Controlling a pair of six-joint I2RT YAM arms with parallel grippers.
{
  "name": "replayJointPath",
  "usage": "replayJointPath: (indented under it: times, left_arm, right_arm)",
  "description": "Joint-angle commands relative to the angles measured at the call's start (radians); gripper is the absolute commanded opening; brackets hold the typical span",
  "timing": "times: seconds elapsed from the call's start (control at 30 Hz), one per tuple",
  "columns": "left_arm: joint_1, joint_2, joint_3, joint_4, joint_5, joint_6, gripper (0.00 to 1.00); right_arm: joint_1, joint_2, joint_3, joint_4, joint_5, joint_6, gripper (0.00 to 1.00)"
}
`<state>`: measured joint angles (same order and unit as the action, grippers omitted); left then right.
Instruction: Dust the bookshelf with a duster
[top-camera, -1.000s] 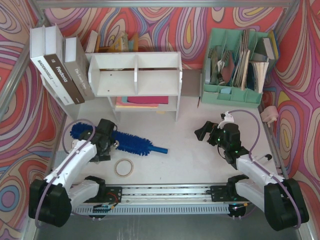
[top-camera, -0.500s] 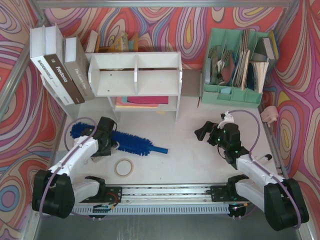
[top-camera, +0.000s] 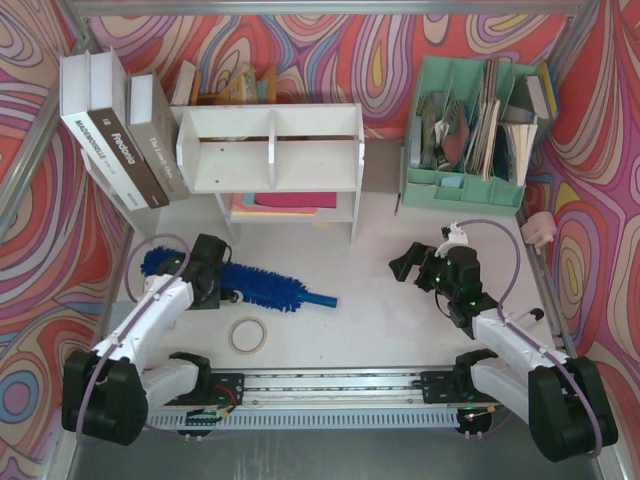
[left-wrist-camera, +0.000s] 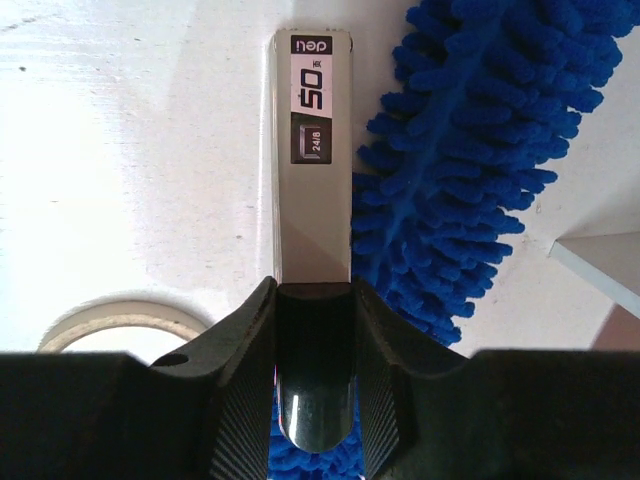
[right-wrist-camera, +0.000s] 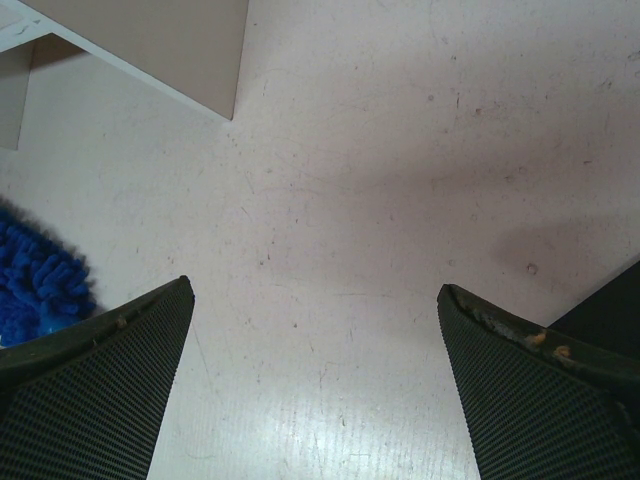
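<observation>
Left gripper (left-wrist-camera: 313, 292) pinches one grey stapler (left-wrist-camera: 312, 200) beside one duster (left-wrist-camera: 470, 150) — right gripper (right-wrist-camera: 313, 295) spread.

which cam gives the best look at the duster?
Top external: the duster at full length, handle included, left gripper over its middle. Left wrist: only some fluff beside the grey stapler it clamps. Right wrist: a blue corner at the left edge.

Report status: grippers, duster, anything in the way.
Left gripper shut on grey labelled stapler beside duster. Right gripper open, empty. Duster on table before bookshelf; tape roll nearby.
</observation>
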<state>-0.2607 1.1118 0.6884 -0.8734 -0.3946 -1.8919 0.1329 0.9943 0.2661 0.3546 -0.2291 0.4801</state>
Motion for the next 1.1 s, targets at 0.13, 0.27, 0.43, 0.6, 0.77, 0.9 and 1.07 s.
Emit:
replayJointPath:
  times: [0.13, 0.27, 0.43, 0.6, 0.77, 0.9, 1.07]
  left_arm:
    - [0.002, -0.08, 0.115, -0.218, -0.053, 0.063, 0.09]
    - [-0.001, -0.109, 0.143, -0.298, -0.092, 0.079, 0.01]
    - [-0.011, -0.172, 0.151, -0.447, -0.13, 0.055, 0.0]
    - [-0.011, -0.287, 0.109, -0.536, -0.215, 0.026, 0.0]
    - [-0.008, -0.315, 0.033, -0.523, -0.233, 0.019, 0.0]
    - [0.003, -0.3, -0.014, -0.488, -0.23, 0.023, 0.0]
    - [0.028, -0.284, -0.029, -0.454, -0.244, 0.048, 0.0]
  right_arm:
    - [0.008, 0.001, 0.005, 0.028, 0.007, 0.012, 0.97]
    - [0.008, 0.003, 0.005, 0.027, 0.008, 0.012, 0.97]
    - [0.009, 0.003, 0.006, 0.025, 0.01, 0.012, 0.97]
    - [0.009, 0.006, 0.007, 0.026, 0.01, 0.013, 0.97]
    - [0.009, 0.005, 0.006, 0.026, 0.008, 0.012, 0.97]
    - [0.008, 0.004, 0.006, 0.024, 0.008, 0.013, 0.97]
    - [0.008, 0.006, 0.007, 0.024, 0.01, 0.013, 0.97]
